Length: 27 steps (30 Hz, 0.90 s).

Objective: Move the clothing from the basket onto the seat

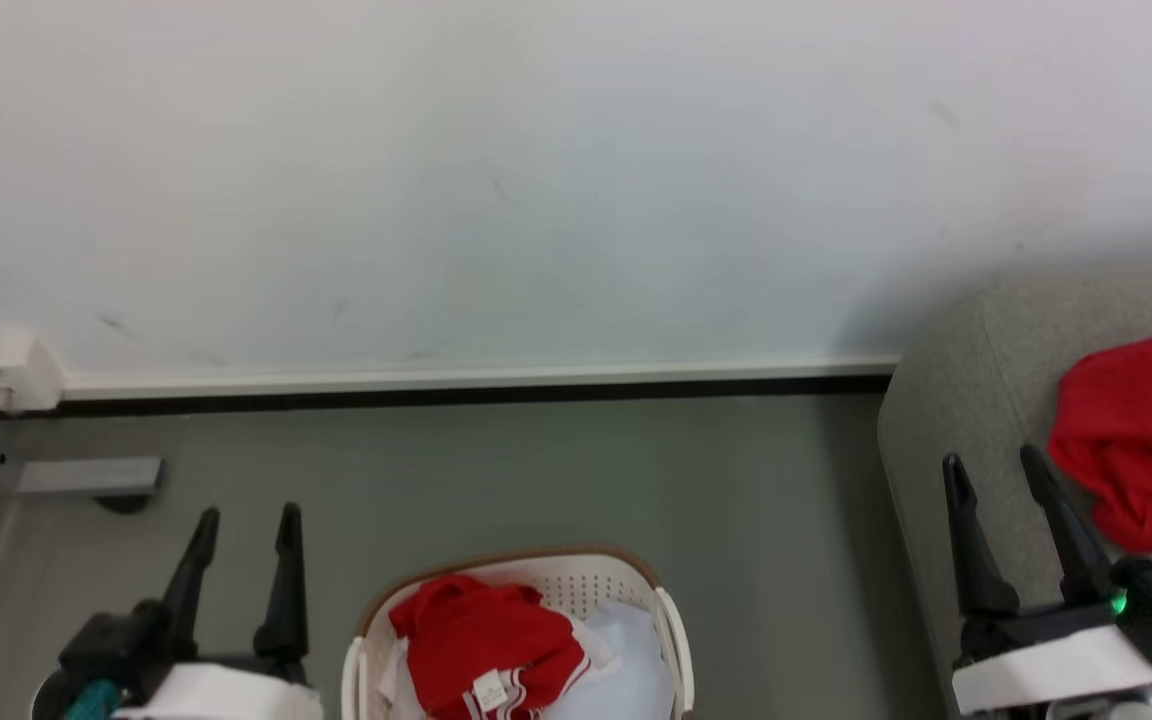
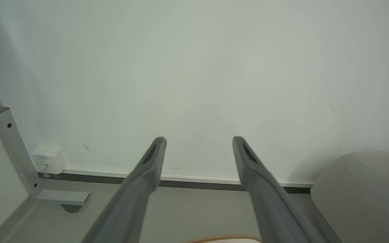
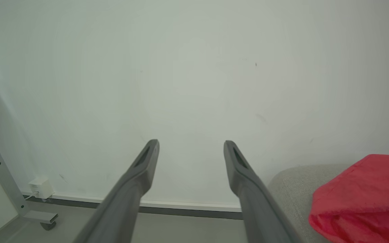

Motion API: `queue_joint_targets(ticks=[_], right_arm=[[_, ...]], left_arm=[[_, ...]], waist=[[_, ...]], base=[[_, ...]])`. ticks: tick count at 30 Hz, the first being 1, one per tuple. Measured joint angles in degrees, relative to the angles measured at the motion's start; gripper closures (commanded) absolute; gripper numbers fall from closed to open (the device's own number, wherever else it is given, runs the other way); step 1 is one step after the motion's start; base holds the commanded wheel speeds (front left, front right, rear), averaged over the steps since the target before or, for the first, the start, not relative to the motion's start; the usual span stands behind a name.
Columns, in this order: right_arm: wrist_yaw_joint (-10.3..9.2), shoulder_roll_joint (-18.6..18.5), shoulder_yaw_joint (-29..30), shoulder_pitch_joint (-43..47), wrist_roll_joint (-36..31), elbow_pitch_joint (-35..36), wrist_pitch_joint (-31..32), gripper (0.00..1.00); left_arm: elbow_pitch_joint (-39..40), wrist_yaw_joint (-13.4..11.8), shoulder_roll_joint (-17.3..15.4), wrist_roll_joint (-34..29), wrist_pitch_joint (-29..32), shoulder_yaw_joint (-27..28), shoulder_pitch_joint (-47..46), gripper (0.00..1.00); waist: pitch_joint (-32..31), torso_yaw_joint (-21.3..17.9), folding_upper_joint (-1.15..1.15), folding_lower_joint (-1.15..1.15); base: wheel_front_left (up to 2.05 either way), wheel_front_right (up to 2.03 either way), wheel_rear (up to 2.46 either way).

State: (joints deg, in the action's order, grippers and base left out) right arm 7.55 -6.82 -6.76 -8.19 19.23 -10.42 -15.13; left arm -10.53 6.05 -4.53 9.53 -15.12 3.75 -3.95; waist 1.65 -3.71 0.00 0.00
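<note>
- Open stretch of grey floor (image 1: 536, 470) ahead of the white basket (image 1: 596, 582), running up to a dark-and-white skirting board (image 1: 476, 380) at the foot of a pale wall (image 1: 536, 180).
- On the left, closed in by a grey metal foot (image 1: 86, 477) flat on the floor and a small white box (image 1: 6, 362) low on the wall.
- On the right, bounded by the rounded corner of the light grey seat (image 1: 966, 400), its edge well apart from the basket, with a strip of floor between.
- Basket at bottom centre of the head view, tan-brown rim curving toward the wall, near side cut off by the frame.
- Inside the basket, red clothing with white striped trim (image 1: 481, 640) and a small white tag, bunched in the left half beside a pale bluish-white pad (image 1: 631, 640).
- On the seat, a plain red garment (image 1: 1141, 430) heaped near the right edge of the head view.
- Left gripper (image 1: 248, 512) at lower left, to the left of the basket and apart from it, fingers spread wide, empty, touching nothing.
- Right gripper (image 1: 993, 457) at lower right above the seat's front edge, fingers likewise parted wide and empty, just beside the plain red garment and apart from it in the right wrist view.
- In both wrist views, long dark fingers aimed at the bare wall above the skirting board.
</note>
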Motion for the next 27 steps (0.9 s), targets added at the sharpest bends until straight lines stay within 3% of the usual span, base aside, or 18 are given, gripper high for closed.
queue_joint_targets(ticks=[12,18,27], right_arm=[[0.0,0.5,-0.5,-9.4,-0.6,1.7,0.0,0.0],[0.0,1.2,0.5,-13.2,-1.4,3.5,0.0,0.0],[0.0,2.1,1.6,-19.1,-1.7,6.4,0.0,0.0]], left_arm=[[-5.5,1.1,-1.5,-1.4,0.0,-3.5,-10.7,0.0],[-13.3,1.3,-3.0,-0.7,0.0,-6.6,-16.7,0.0],[-29.0,1.5,-5.8,5.2,1.1,-15.8,-25.7,0.0]], waist=[[11.4,-2.8,0.0,0.02],[18.2,-4.0,0.0,0.02],[27.2,-6.5,0.0,0.02]], base=[[0.0,0.0,0.0],[0.0,0.0,0.0],[0.0,0.0,0.0]])
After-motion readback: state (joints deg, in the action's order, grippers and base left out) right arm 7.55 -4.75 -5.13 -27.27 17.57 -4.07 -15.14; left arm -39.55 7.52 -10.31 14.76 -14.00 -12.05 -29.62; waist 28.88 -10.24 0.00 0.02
